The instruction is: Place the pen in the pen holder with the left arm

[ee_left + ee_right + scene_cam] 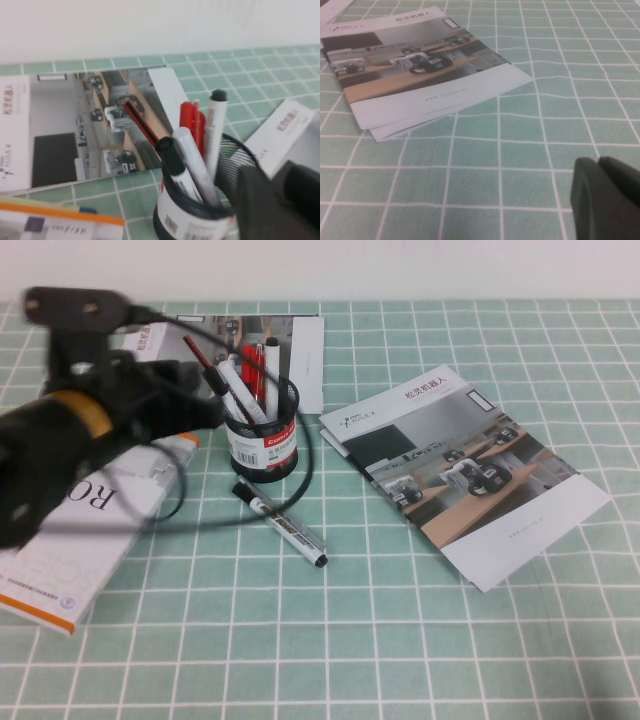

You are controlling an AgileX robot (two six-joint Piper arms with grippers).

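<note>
The pen holder (pixel 262 448) is a black mesh cup with a white-and-red label, standing left of the table's middle. It holds several pens. Among them a thick pale marker with a silvery end (pixel 190 160) leans inside; its lettering does not show. It also shows in the high view (pixel 240 392). My left gripper (pixel 208 412) is blurred, just left of the holder's rim, closing and empty. In the left wrist view the left gripper (pixel 282 200) is beside the holder (pixel 192 225). My right gripper (pixel 602 192) is shut and empty, low over the cloth, out of the high view.
A white marker with black cap and black end (pixel 281 523) lies in front of the holder. A brochure (pixel 465 472) lies to the right, another (pixel 290 350) behind the holder. A white book (pixel 85 540) lies under the left arm. A black cable (pixel 300 475) loops round the holder.
</note>
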